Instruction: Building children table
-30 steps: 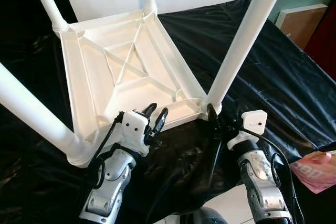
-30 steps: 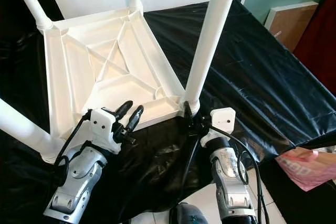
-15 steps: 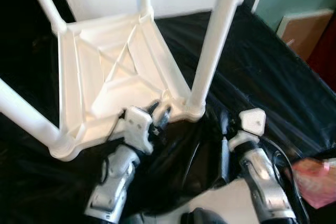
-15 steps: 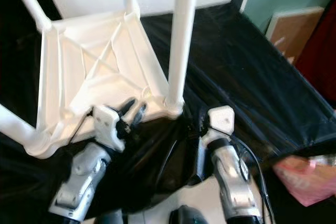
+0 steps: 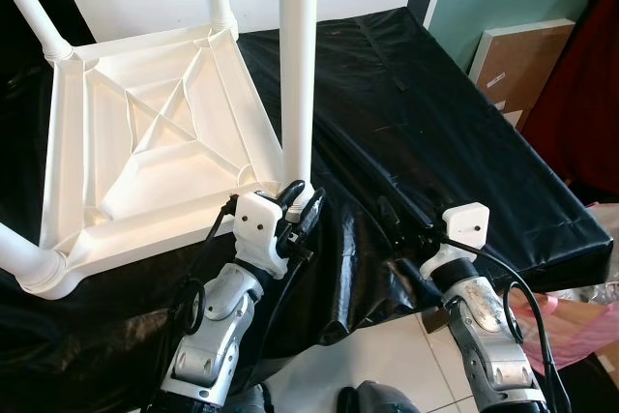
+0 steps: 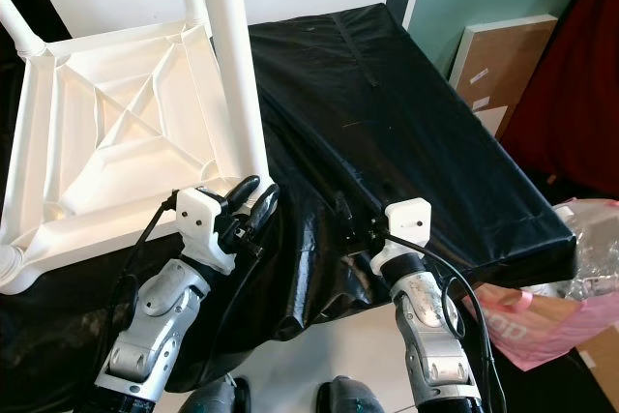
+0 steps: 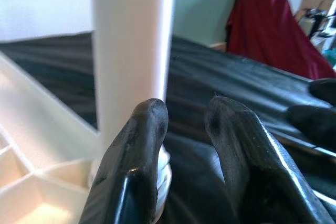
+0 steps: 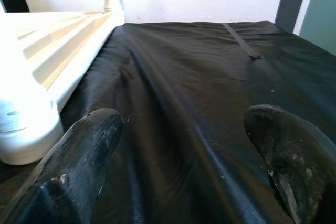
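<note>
The white children's table (image 5: 145, 132) lies upside down on a black cover, its round legs pointing up. My left gripper (image 5: 303, 202) is open at the foot of the near right leg (image 5: 298, 55). In the left wrist view its fingers (image 7: 136, 150) stand just in front of that leg (image 7: 131, 51), with nothing between them. My right gripper (image 5: 392, 224) hovers low over the black cover to the right of the table, fingers spread wide and empty. The right wrist view has the leg's foot (image 8: 23, 129) off to one side of that gripper (image 8: 186, 119).
The black cover (image 5: 435, 113) drapes a low platform that ends at the front and right. A brown board (image 5: 517, 55) leans on the teal wall, with red cloth (image 5: 580, 94) beside it. A pink bag (image 6: 542, 316) lies on the tiled floor at right.
The whole view has shifted to the right. The leg foot that was against my right gripper now stands by my left gripper, and the right gripper is apart from the table.
</note>
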Motion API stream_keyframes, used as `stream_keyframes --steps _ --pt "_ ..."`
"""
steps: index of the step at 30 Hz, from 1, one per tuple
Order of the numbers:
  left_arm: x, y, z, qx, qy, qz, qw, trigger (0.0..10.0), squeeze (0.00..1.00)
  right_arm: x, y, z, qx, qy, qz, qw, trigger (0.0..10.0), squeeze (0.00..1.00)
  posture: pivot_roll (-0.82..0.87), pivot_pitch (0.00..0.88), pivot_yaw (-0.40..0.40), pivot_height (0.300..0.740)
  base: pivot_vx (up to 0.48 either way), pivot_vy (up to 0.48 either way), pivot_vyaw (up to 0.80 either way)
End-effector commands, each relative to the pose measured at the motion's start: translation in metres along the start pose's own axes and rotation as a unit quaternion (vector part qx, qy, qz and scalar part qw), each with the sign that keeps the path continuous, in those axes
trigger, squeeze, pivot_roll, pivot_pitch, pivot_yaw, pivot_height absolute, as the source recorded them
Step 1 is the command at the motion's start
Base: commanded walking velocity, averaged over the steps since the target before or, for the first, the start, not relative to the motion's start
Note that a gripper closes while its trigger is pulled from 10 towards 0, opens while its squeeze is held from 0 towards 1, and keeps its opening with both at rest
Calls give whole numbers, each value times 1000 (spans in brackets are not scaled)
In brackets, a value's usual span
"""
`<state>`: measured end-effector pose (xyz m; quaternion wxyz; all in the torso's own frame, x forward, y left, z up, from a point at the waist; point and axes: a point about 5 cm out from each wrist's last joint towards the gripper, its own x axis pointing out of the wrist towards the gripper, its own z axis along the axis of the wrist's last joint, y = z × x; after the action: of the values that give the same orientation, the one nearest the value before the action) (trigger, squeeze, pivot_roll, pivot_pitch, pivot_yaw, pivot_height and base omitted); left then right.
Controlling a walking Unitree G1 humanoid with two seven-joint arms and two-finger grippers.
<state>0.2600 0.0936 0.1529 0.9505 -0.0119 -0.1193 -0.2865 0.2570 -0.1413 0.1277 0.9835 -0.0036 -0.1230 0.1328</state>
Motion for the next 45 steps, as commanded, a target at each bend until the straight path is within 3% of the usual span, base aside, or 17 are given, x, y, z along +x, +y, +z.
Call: stream_keyframes --steps 1,8,12,15,23,27,30,36,45 --pt "0 6 -5 -5 17 52 999 10000 0 -1 -2 -1 -2 3 -3 1000 10000 0 23 150 -64 740 0 0 0" --pt "-1 3 -4 -20 20 42 999 10000 0 0 -7 0 -8 4 -6 1000 10000 0 28 150 -74 740 0 0 631" --pt "-8 -7 1 -24 11 -25 999 10000 0 0 -9 -3 -13 11 -3 1000 10000 0 43 156 -69 740 0 0 800" --pt "-11 -9 1 -19 13 -38 999 10000 0 -1 -10 -4 -16 12 -5 1000 10000 0 44 157 -65 740 0 0 800" --pt "-12 -7 -2 -6 26 -42 999 10000 0 -4 -12 -6 -17 14 -17 1000 10000 0 37 161 -47 740 0 0 800" --pt "-10 -5 -4 -9 30 -45 998 10000 0 -7 -17 -6 -10 11 -42 999 10000 0 29 162 -45 740 0 0 0" --pt "-6 0 -10 -14 41 -41 998 10000 0 -16 -29 -9 -16 13 -104 994 10000 0 13 164 -42 740 0 0 0" --pt "-4 3 -13 -22 47 -32 998 10000 0 -22 -38 -10 -33 15 -180 983 10000 0 7 154 -25 740 0 0 0" --pt "-4 16 -13 -26 51 -2 998 10000 0 -24 -41 -11 -42 16 -226 973 10000 0 -3 152 -12 740 0 0 0"
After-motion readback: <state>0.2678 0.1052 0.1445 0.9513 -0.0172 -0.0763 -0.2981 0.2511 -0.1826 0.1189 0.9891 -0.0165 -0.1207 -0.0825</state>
